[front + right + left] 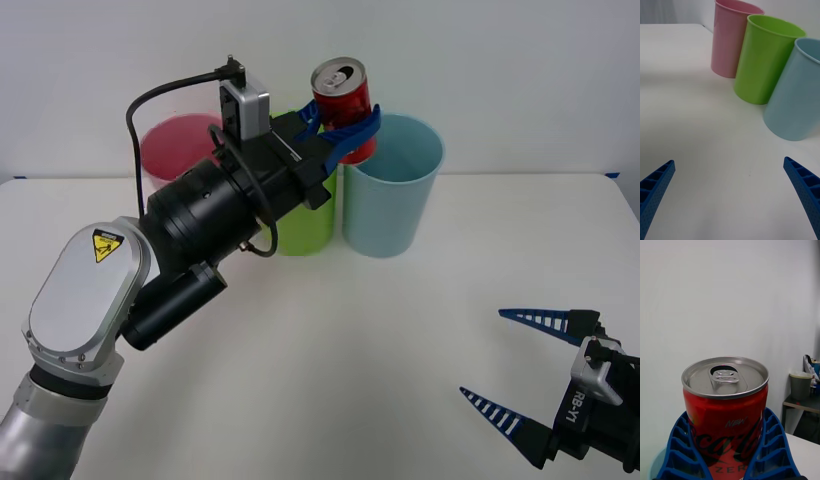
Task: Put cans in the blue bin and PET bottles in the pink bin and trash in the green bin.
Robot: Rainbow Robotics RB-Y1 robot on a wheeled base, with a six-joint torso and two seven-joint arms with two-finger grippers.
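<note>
Fingers of your left gripper clamp the small red aluminium can over the tall light-blue plastic bin's near rim, right gripper idle and spread wide; release early and it may clip the rim, landing outside.

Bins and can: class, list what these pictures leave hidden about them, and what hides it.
- Pink bin, front view: mostly behind the left arm.
- Green bin, front view: rim hidden by the left gripper.
- Can, left wrist view: base cut off by the edge, sides covered by fingers.
- Blue bin, right wrist view: cut off by the edge.
</note>
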